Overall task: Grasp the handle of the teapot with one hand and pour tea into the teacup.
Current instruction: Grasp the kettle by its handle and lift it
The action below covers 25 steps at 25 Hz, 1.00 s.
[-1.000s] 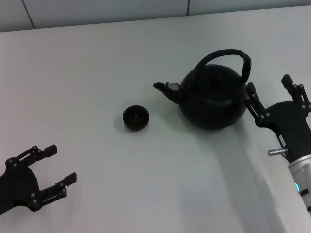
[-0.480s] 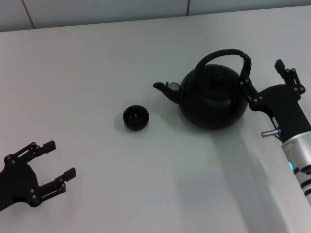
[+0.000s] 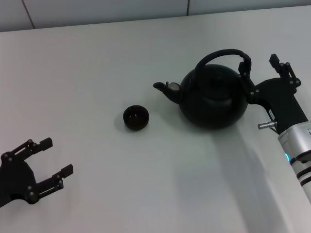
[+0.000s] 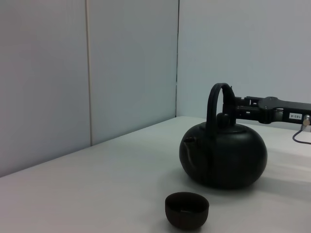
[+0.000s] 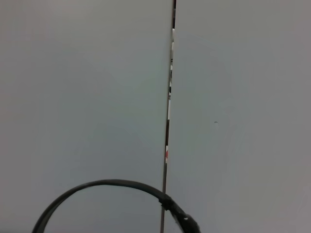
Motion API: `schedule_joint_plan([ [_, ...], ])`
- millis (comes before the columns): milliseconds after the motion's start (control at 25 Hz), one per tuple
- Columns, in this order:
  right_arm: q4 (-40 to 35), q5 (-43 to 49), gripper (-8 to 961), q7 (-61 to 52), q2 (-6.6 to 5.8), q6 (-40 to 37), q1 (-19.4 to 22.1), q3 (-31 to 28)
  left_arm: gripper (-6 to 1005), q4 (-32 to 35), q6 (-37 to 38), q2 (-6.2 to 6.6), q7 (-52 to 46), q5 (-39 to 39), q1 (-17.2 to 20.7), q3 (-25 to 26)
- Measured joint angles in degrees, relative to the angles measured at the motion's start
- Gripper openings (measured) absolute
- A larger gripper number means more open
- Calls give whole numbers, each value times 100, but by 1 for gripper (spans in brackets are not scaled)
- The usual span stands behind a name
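Note:
The matte black teapot stands on the white table, right of centre, its spout pointing left at the small black teacup. Its arched handle rises over the lid. My right gripper is open just right of the pot at handle height, one finger close beside the handle's right end, which is between the fingers. My left gripper hangs open and empty at the lower left. The left wrist view shows the teacup in front of the teapot, with the handle edge-on. The right wrist view catches only the handle.
The white table meets a pale panelled wall at the back. A vertical wall seam runs through the right wrist view. My right arm stretches along the table's right side.
My right gripper has moved away from me, from beside the pot's belly to the handle's right end. The left gripper has drifted slightly up and left. Teapot and teacup have not moved.

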<state>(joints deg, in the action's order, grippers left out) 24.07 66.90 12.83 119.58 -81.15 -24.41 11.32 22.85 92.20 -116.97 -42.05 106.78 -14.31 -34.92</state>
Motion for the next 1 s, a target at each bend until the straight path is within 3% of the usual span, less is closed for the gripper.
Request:
schedule_joint_plan([
  [120, -21, 24, 738, -98, -10, 52, -23, 35, 798, 0, 7, -8, -2, 1, 13, 30],
  [360, -133, 225, 557, -277, -13, 246, -37, 12, 798, 0, 37, -16, -3, 1, 23, 30],
  [800, -145, 243, 92, -303, -18, 303, -88, 1, 798, 2, 52, -46, -15, 0, 25, 30],
  [1000, -169, 244, 84, -333, -17, 303, -112, -1, 798, 9, 52, -63, -15, 0, 11, 44],
])
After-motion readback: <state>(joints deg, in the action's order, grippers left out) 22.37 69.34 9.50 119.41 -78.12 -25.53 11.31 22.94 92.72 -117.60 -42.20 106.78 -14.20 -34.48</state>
